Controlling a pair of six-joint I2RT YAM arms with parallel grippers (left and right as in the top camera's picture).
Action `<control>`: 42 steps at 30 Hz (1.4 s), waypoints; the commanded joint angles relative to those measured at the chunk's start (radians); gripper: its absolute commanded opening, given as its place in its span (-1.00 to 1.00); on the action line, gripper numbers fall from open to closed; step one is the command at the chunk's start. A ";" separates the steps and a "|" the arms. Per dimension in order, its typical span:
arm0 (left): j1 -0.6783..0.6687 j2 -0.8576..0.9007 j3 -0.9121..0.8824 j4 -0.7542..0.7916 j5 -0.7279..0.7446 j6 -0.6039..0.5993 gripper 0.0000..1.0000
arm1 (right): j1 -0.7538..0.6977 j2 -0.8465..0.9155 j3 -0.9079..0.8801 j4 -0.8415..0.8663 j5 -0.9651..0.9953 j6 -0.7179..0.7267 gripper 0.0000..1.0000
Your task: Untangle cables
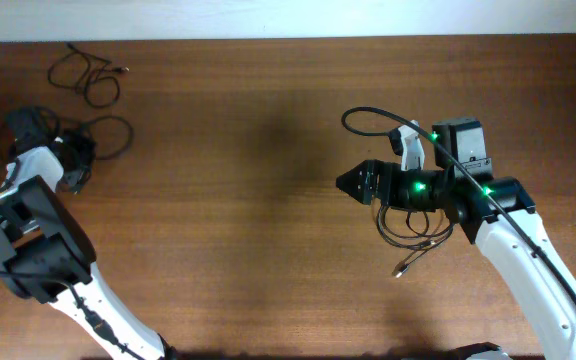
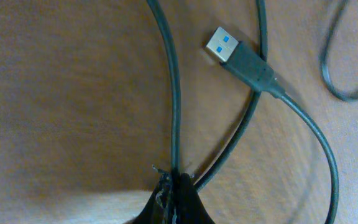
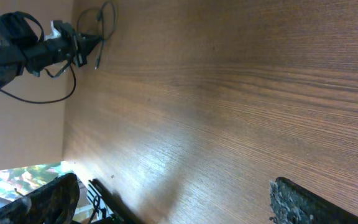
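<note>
pinching a thin black cable (image 2: pixel 174 93) between closed tips, the left gripper (image 2: pixel 176 186) has the strand running straight ahead, a usb plug (image 2: pixel 238 53) ahead-right, while the wide-open right gripper (image 1: pixel 353 183) sits well apart.

The worktop (image 1: pixel 268 200) was a brown wooden surface with the grain running across the overhead frame. In the upper left of that frame a small tangle of cable (image 1: pixel 86 75) lay on it. Just below, near the left edge, was a looped cable (image 1: pixel 128 132), apart from the tangle. Right of centre a coiled cable (image 1: pixel 408 232) rested on the wood, with its end plug (image 1: pixel 400 270) lying toward the lower edge. In the left wrist view, dark cords crossed the wood, and a USB plug (image 2: pixel 235 53) with a blue insert lay flat on it in the upper middle.
</note>
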 commanded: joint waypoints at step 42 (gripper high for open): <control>0.125 -0.064 0.004 -0.084 -0.220 -0.047 0.59 | 0.006 0.003 0.004 0.002 0.008 -0.003 0.97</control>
